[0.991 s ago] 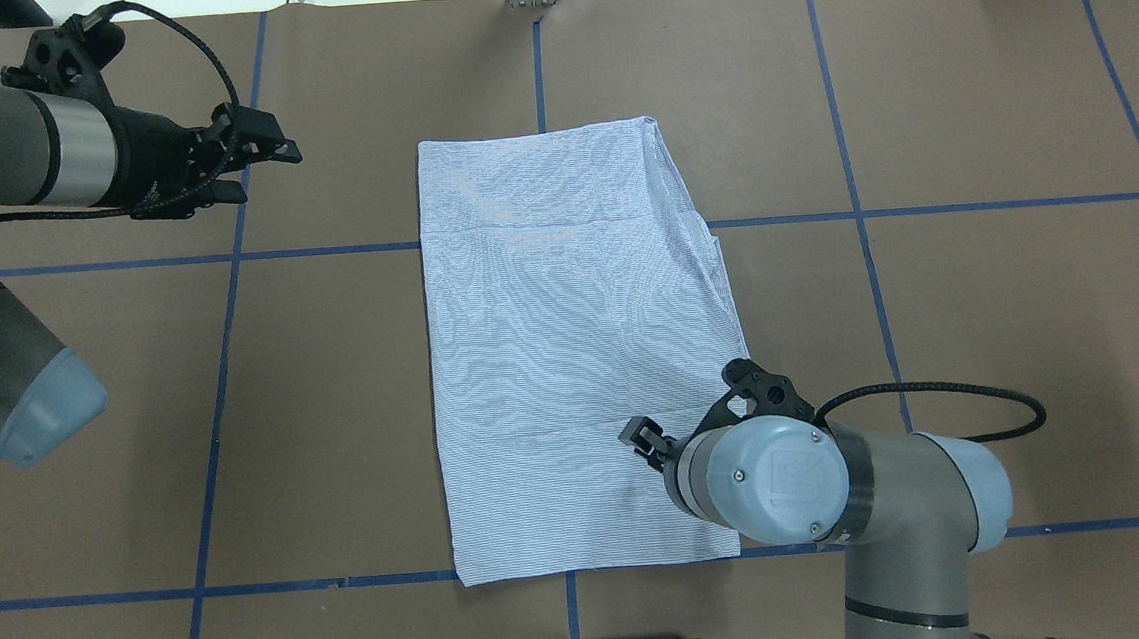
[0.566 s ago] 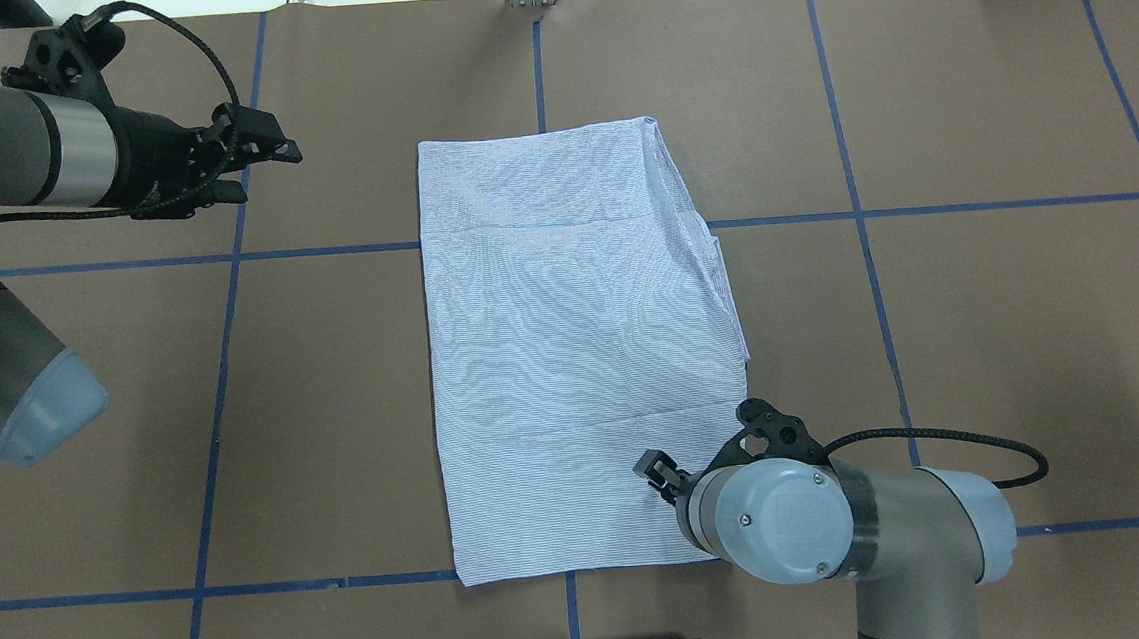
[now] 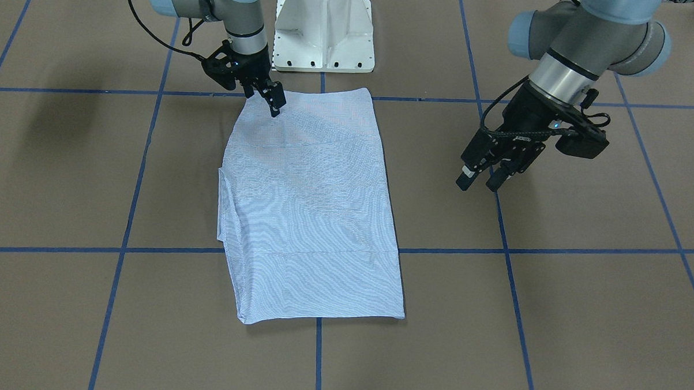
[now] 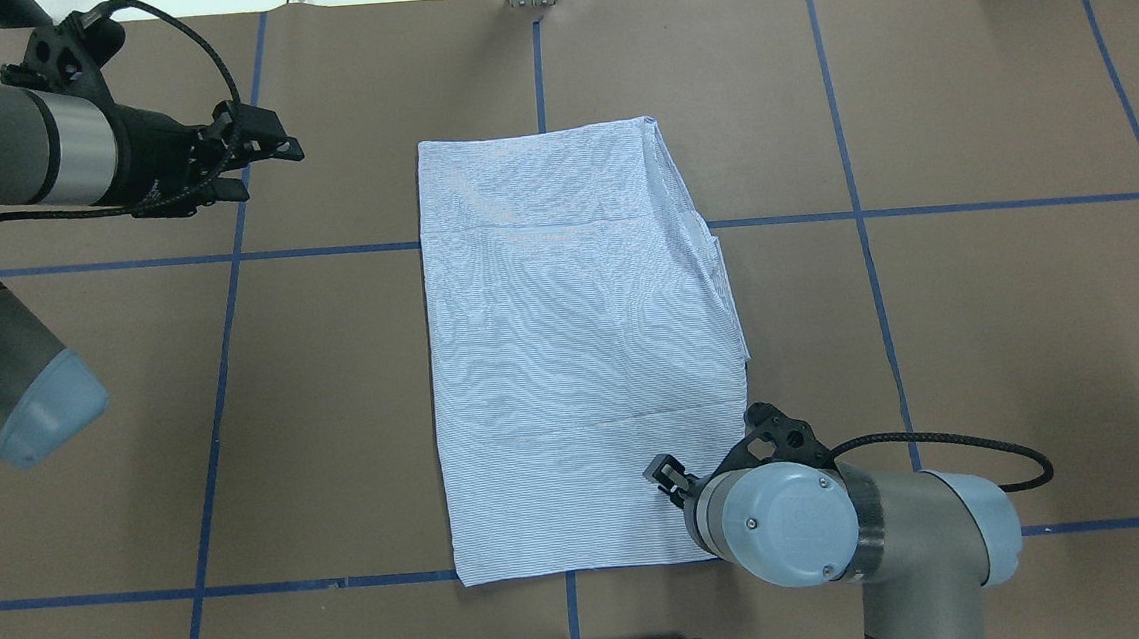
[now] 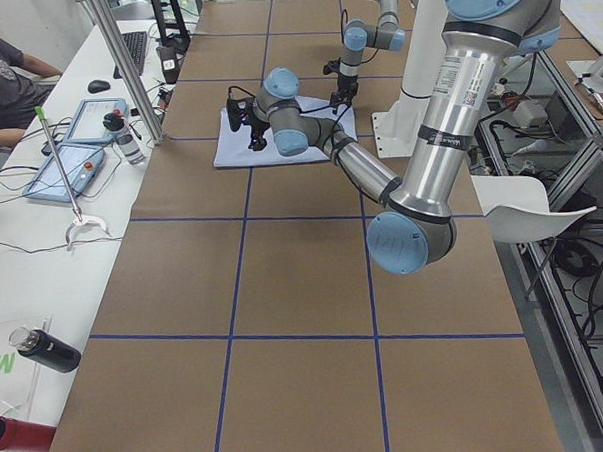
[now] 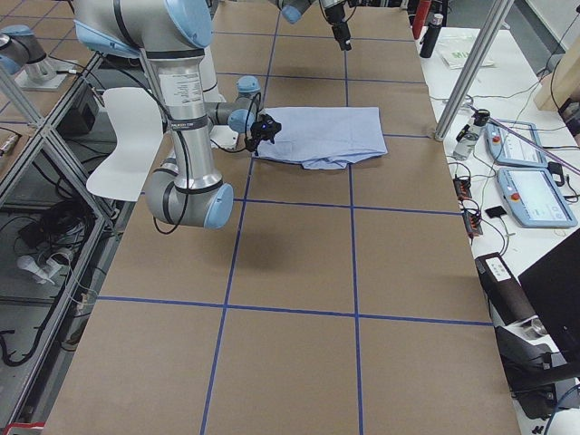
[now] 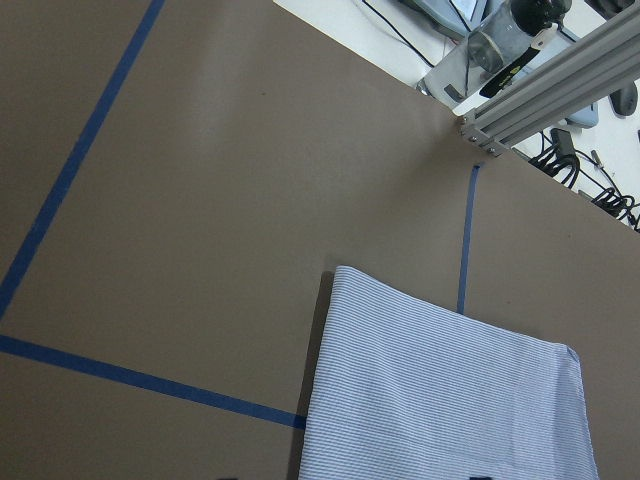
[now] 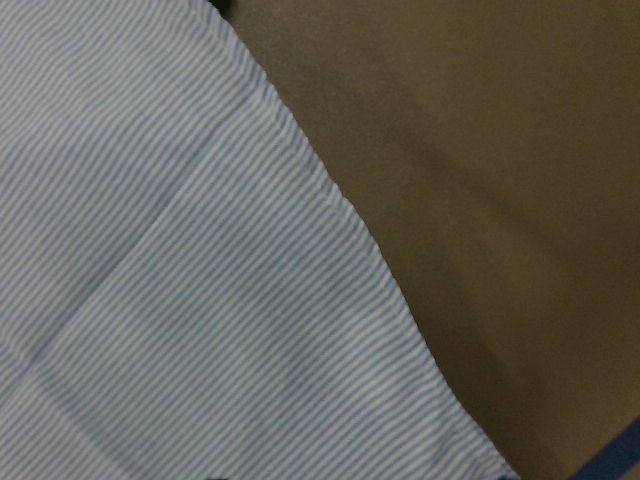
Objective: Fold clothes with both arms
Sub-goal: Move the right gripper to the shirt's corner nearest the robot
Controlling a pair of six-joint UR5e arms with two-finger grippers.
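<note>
Centrally in the overhead view, the striped shirt [image 4: 572,349] lies flat on the brown table [image 4: 981,331], folded into a tall rectangle whose right edge shows stacked layers of cloth. Blue tape lines [image 4: 223,384] divide the table into squares, and the shirt spans one horizontal line near its top. The right end effector [image 4: 662,471] sits over the shirt's lower right corner; in the front-facing view it [image 3: 275,103] appears at the shirt's [image 3: 311,217] upper left corner, tips pointing down at the cloth. Its fingers are spread open, but contact cannot be told from these views. The left end effector [image 4: 262,151] hangs at the upper left of the overhead frame, well apart from the shirt, its fingers [image 3: 466,179] spread and holding nothing. The white pedestal base [image 3: 324,27] stands at the top of the front-facing view.
</note>
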